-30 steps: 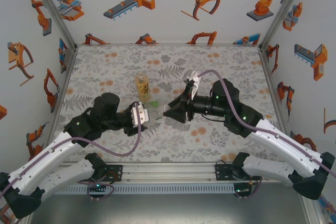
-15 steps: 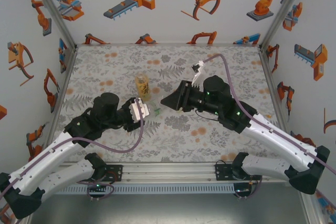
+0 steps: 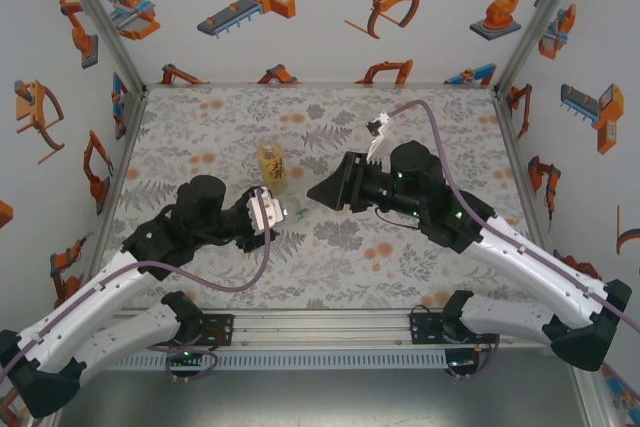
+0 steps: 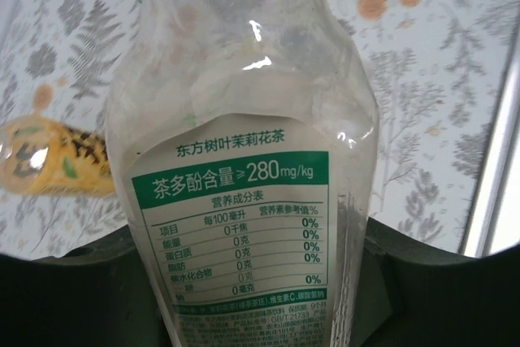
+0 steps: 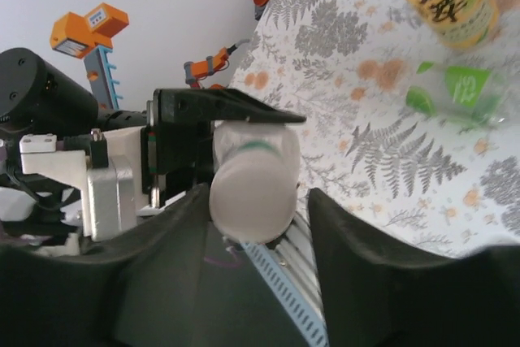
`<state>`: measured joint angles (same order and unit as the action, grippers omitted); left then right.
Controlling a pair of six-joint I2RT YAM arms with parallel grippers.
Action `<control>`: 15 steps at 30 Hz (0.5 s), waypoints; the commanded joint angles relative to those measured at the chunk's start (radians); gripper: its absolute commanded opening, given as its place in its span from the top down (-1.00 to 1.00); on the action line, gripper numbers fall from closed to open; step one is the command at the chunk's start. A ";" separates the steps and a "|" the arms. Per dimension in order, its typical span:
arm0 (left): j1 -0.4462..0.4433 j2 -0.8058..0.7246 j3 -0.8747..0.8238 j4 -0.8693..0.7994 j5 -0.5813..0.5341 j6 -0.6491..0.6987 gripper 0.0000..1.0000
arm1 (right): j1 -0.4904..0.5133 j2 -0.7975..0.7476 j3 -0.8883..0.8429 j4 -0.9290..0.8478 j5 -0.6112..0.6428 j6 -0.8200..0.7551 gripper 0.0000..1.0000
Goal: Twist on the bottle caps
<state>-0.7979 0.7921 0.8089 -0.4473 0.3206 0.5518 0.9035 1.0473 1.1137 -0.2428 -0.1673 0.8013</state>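
Observation:
My left gripper (image 4: 252, 286) is shut on the lower body of a slim clear bottle (image 4: 244, 136) with a green label band, holding it level above the table. A whitish cap (image 5: 250, 193) sits on that bottle's mouth. It lies between the fingers of my right gripper (image 5: 256, 194), which is open, with a clear gap on the right side. From above, the left gripper (image 3: 270, 215) and right gripper (image 3: 314, 195) face each other near the table's middle. The amber bottle (image 3: 271, 167) stands upright just behind them. A green-tinted bottle (image 5: 459, 91) lies on the table beside it.
The floral tablecloth (image 3: 420, 247) covers the table, and white walls with orange robot stickers close it in on three sides. An aluminium rail (image 3: 320, 330) runs along the near edge between the arm bases.
The right gripper has turned and shifted a little, and its jaws have widened around the cap. The left gripper still holds the bottle, slightly turned.

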 commanded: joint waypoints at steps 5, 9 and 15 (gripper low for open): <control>-0.002 -0.002 0.022 -0.011 0.250 0.032 1.00 | -0.011 -0.112 0.013 0.049 -0.116 -0.468 -0.09; -0.001 0.023 0.034 -0.036 0.323 0.041 1.00 | -0.011 -0.147 0.004 0.021 -0.235 -0.715 -0.13; -0.001 0.103 0.077 -0.107 0.390 0.056 1.00 | -0.011 -0.150 0.041 -0.048 -0.517 -0.971 -0.13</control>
<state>-0.7979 0.8787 0.8433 -0.5095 0.6266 0.5804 0.8974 0.8982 1.1217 -0.2539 -0.5030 0.0383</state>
